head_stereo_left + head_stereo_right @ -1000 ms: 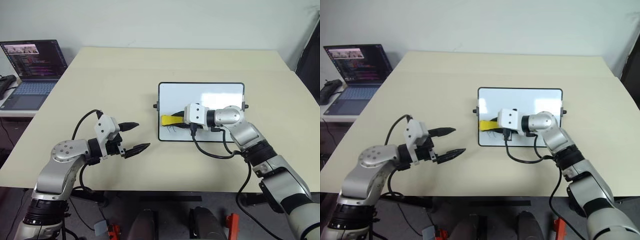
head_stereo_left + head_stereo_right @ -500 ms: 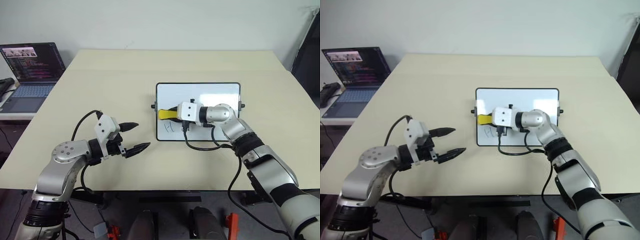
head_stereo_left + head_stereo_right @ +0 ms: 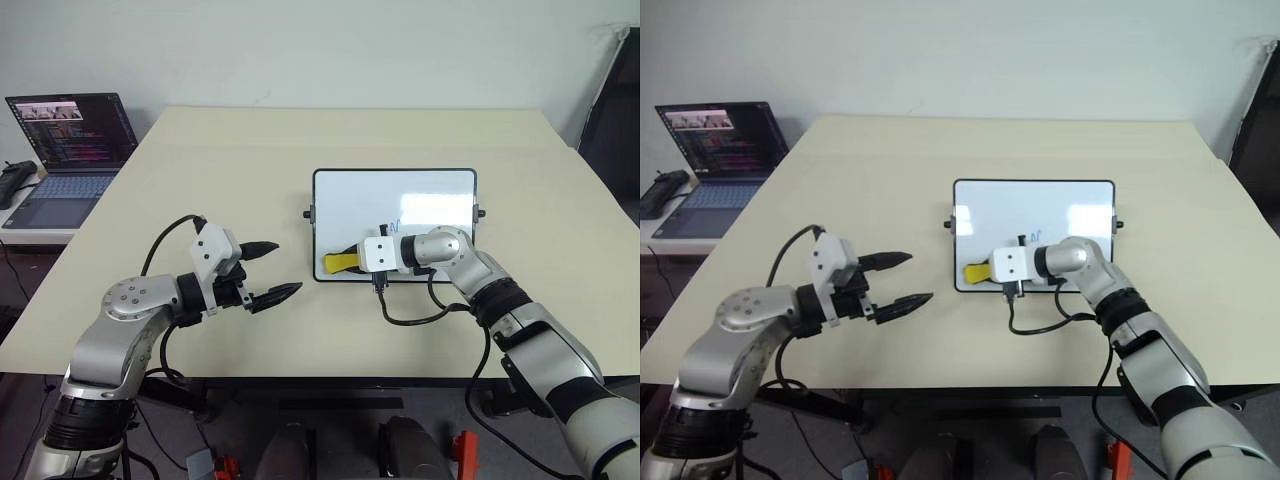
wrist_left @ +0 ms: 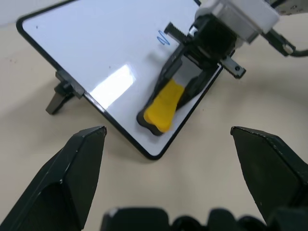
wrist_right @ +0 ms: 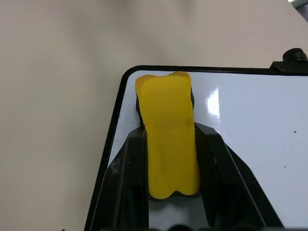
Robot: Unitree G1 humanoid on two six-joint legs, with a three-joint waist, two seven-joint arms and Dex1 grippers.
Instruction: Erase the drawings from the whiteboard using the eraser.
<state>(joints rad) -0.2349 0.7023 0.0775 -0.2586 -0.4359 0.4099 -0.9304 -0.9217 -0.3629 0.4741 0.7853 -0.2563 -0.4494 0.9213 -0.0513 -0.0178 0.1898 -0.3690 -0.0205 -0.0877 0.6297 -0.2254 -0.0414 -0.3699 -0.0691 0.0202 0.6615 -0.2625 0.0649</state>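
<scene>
The whiteboard (image 3: 425, 195) lies flat in the middle of the table, its long side across my view. My right gripper (image 3: 352, 262) is shut on the yellow eraser (image 3: 338, 263), which rests flat on the board's near left corner (image 5: 168, 130). A black finger (image 5: 129, 163) runs along each side of the eraser. One small blue drawing (image 3: 393, 227) shows mid-board just behind the right wrist, and the left wrist view has it too (image 4: 165, 37). My left gripper (image 3: 285, 268) hovers open over the table left of the board, with nothing between its fingers (image 4: 79, 163).
An open laptop (image 3: 70, 140) stands on a side table at the far left, with a dark object (image 3: 15, 180) beside it. Small black knobs (image 3: 308, 213) stick out of the board's short sides. Bare tabletop (image 3: 250, 170) surrounds the board.
The right gripper has drawn the eraser toward the board's near edge, into the near left corner. The scribbles seen there half a second ago no longer show. The left gripper has stayed put.
</scene>
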